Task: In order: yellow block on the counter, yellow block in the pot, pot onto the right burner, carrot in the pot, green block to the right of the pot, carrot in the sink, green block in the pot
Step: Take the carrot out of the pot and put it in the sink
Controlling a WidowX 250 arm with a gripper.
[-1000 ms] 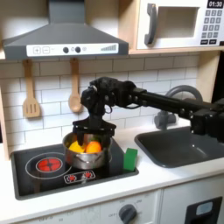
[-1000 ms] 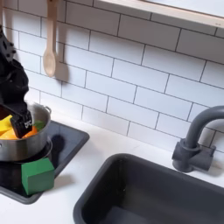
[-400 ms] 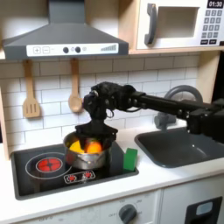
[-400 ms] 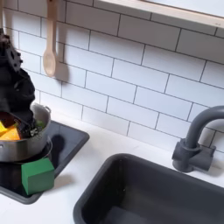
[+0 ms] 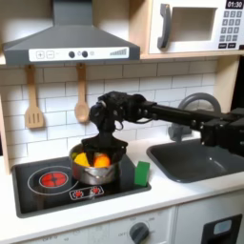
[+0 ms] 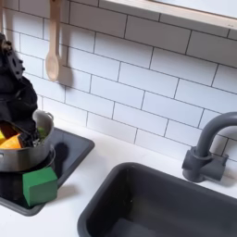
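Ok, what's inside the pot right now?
In both exterior views the pot holds orange and yellow pieces, likely the carrot and yellow block. The gripper reaches down into it, covering the rest and hiding its grip.

Worktop (image 5: 181, 195): off-white, flat. Black stove panel (image 5: 57, 191) set in at the first exterior view's left; sink (image 5: 205, 162) recessed at its right. Steel pot (image 5: 95, 170) on the panel's burner; green block (image 5: 142, 173) upright just beside it.

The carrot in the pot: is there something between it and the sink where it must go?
The green block stands beside the pot, toward the sink. The gripper could lift the carrot over it.
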